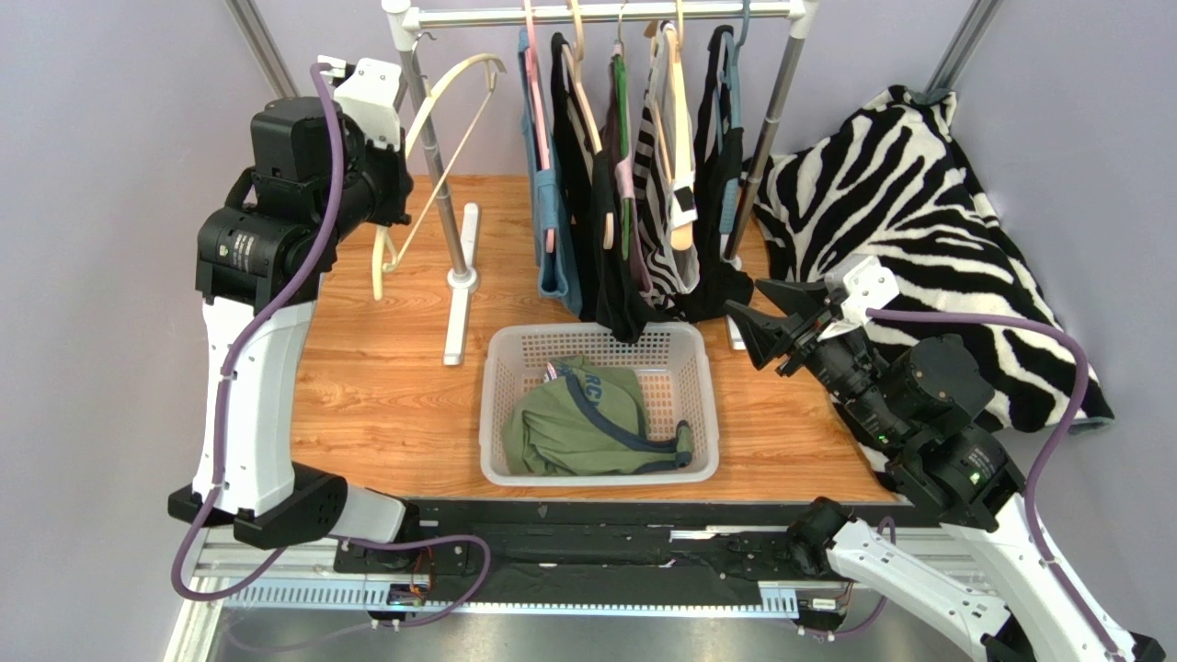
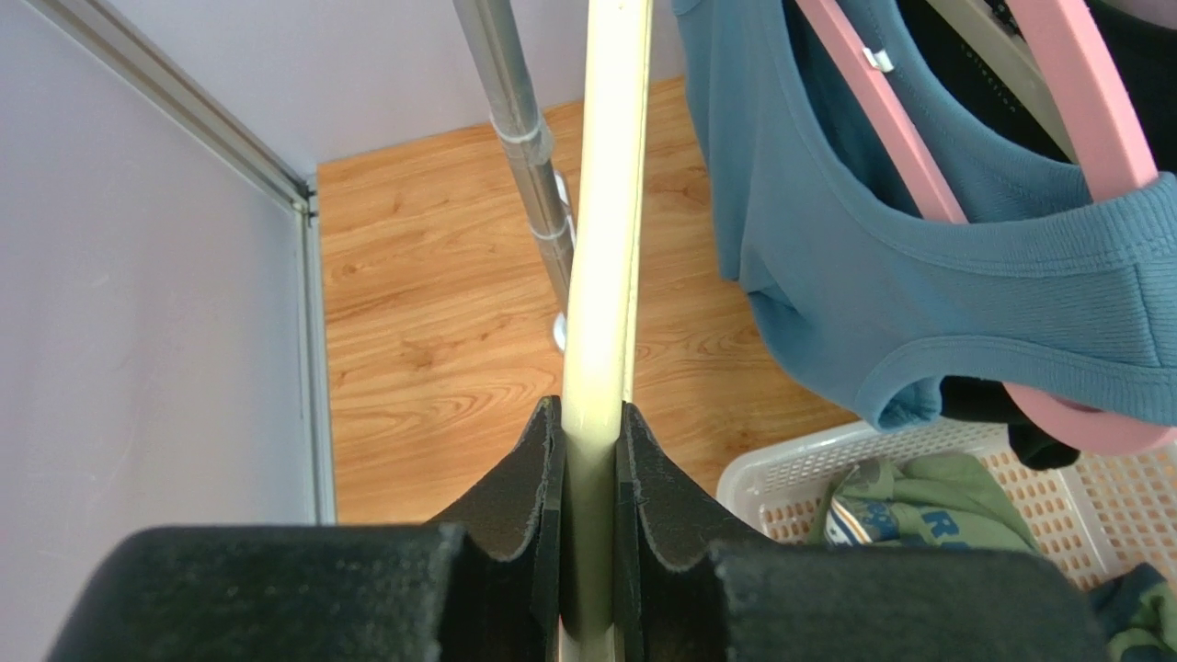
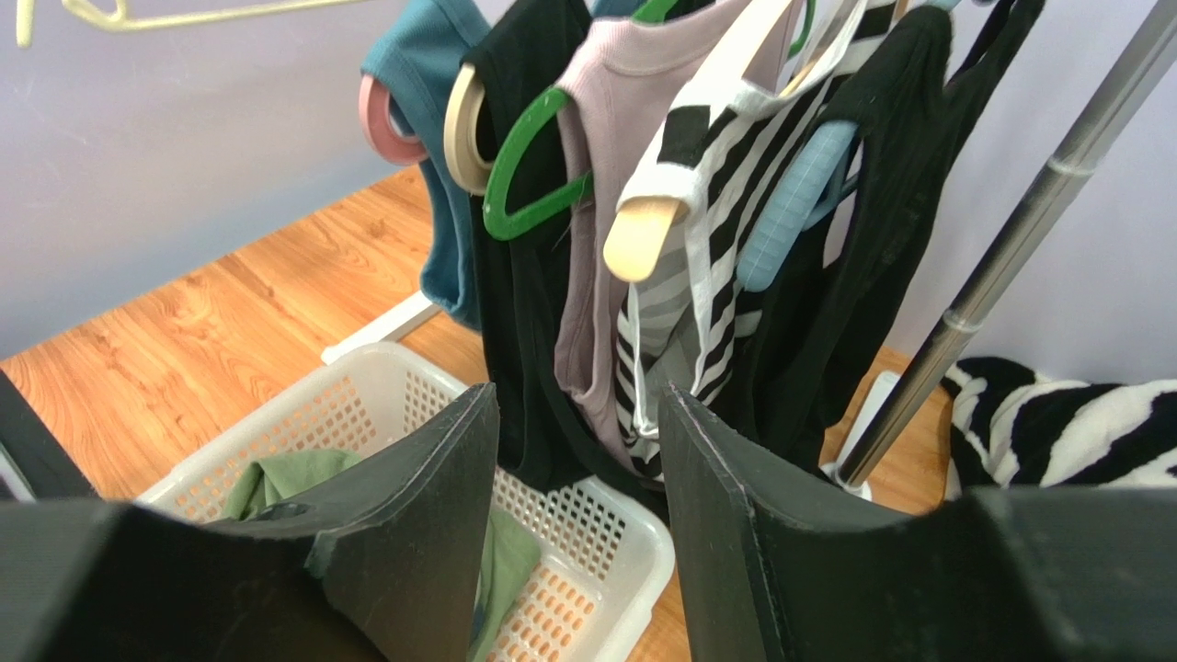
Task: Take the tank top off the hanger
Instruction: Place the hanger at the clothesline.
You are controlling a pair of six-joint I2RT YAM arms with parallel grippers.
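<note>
Because the green tank top (image 1: 580, 414) is soft, light and floppy, it lies crumpled in the white basket (image 1: 493, 400) on the counter (image 1: 387, 373). I'd grab a bunched fold. The left fingers (image 2: 532, 469) pinch the bare cream hanger (image 2: 608, 207). The right fingers (image 3: 428, 510) hang open, holding nothing.

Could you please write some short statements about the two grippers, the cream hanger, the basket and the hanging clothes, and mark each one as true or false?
1. The left gripper is shut on the cream hanger. True.
2. The cream hanger carries a garment. False: it is bare.
3. A green tank top lies in the white basket. True.
4. The right gripper is shut on a garment. False: its jaws stand open and hold nothing.
5. The blue tank top lies flat on the table. False: it hangs on a pink hanger.
</note>
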